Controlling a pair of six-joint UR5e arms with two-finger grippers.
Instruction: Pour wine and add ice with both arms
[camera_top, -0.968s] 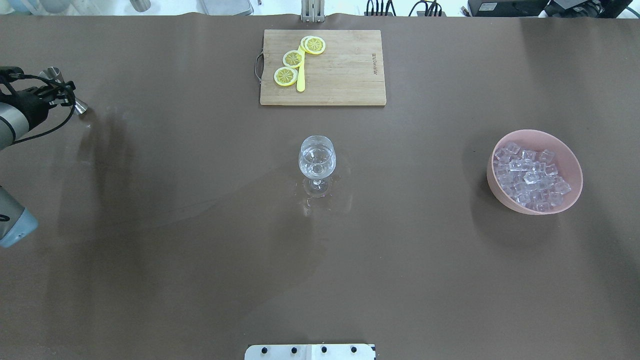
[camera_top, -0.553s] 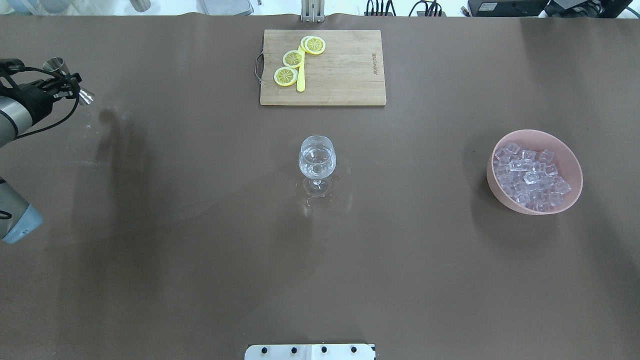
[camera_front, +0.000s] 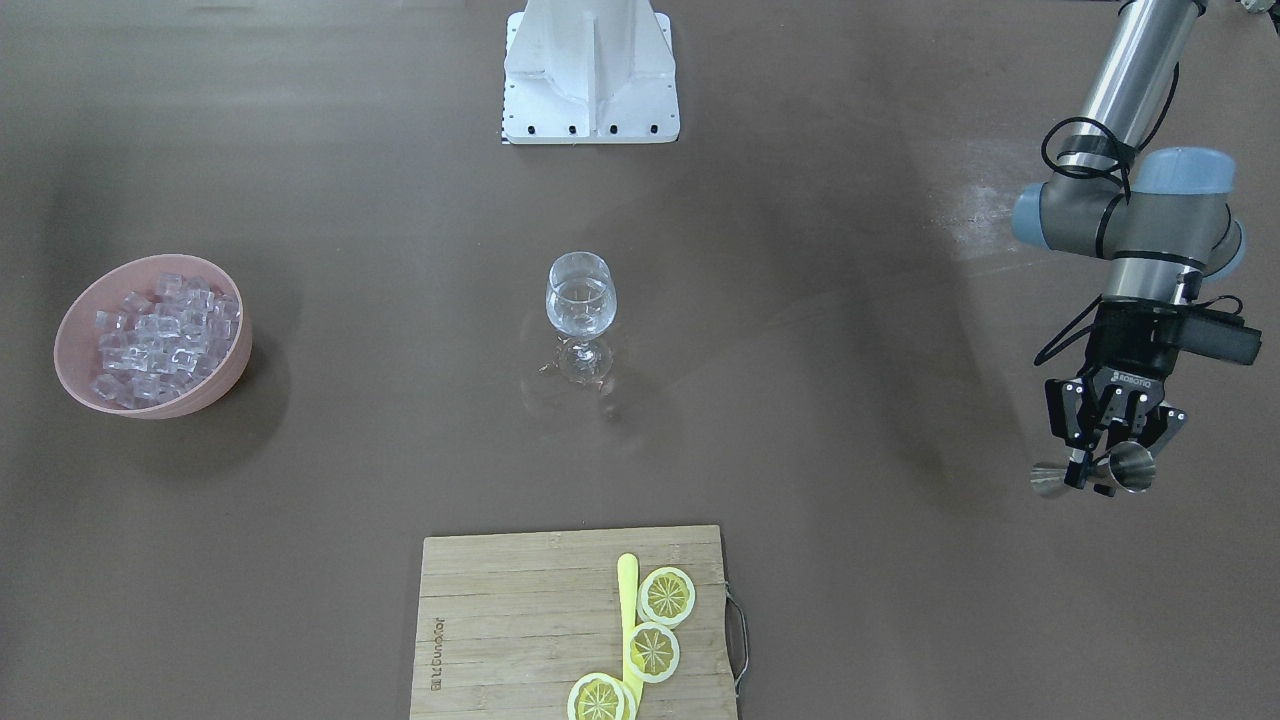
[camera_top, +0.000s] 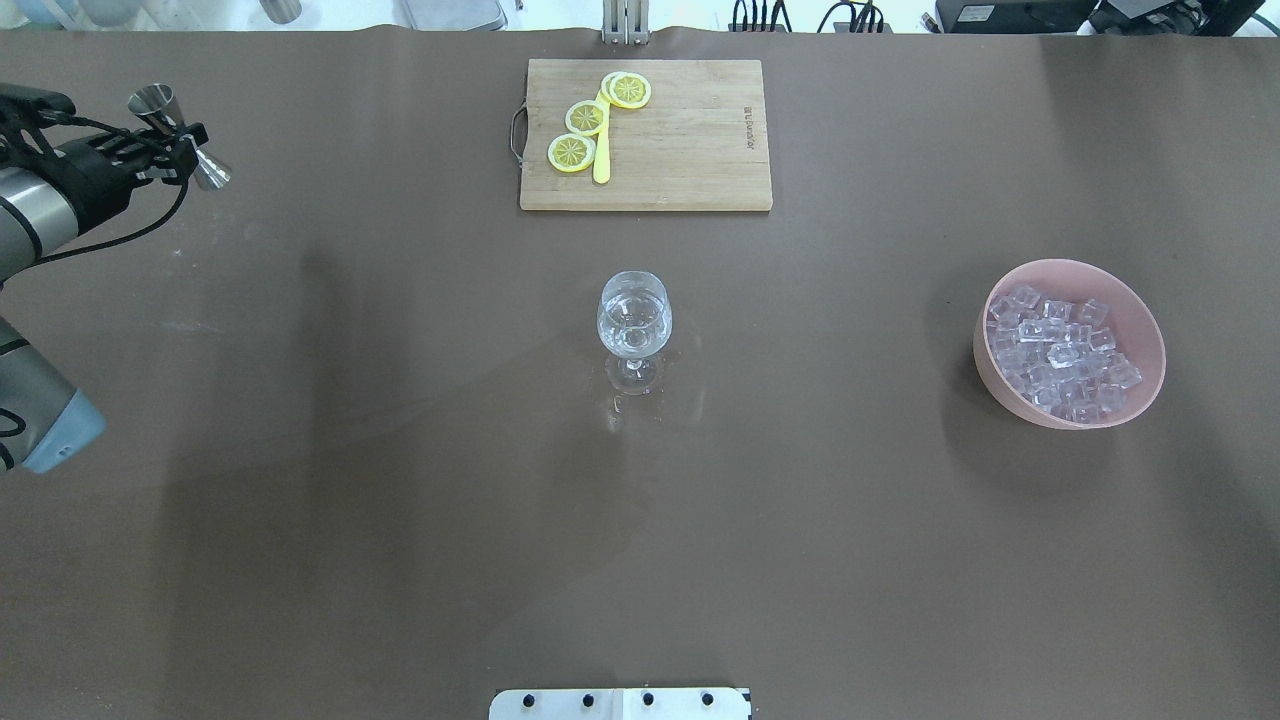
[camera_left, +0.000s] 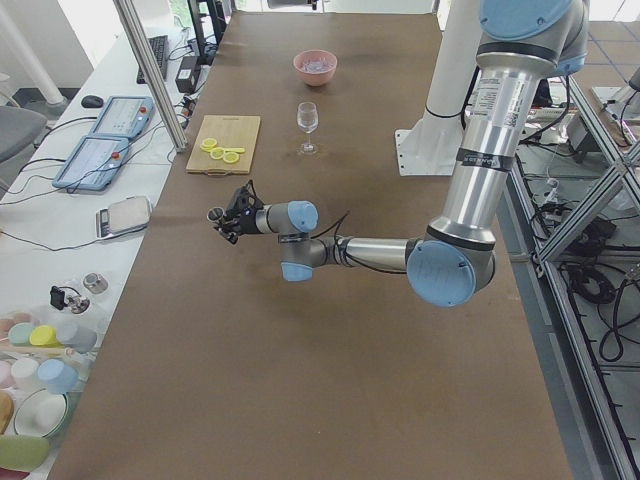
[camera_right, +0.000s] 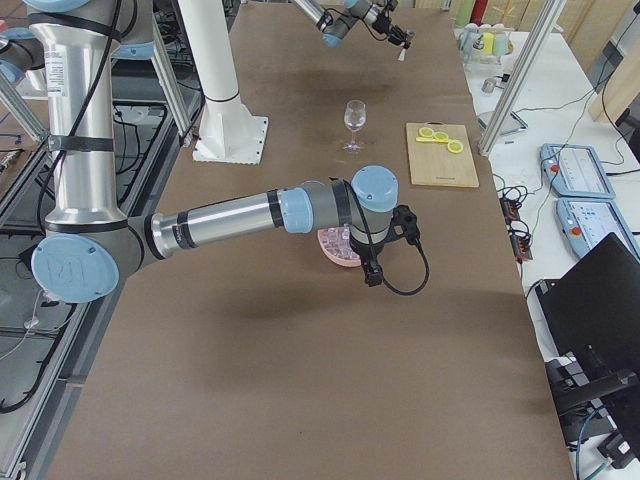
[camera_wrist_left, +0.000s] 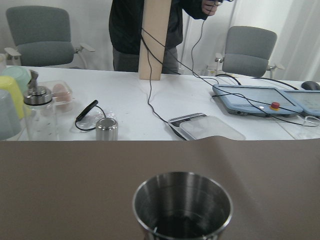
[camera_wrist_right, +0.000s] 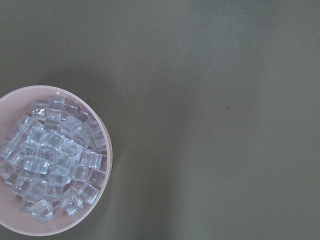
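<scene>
The left pincer (camera_front: 1090, 472) is closed on the waist of a steel measuring cup (camera_front: 1132, 468), held sideways above the counter (camera_front: 800, 450). Well apart from it, the wine (camera_top: 634, 332) is seen in a stemmed glass (camera_top: 634, 298). The right pincer (camera_right: 371, 272) is positioned above a pink bowl (camera_top: 1135, 310) of ice (camera_top: 1055, 355); it is open.

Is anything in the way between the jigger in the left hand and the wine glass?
Nothing visible does. Bare table lies between the jigger in the left hand and the wine glass; the cutting board sits aside, farther from the robot.
</scene>
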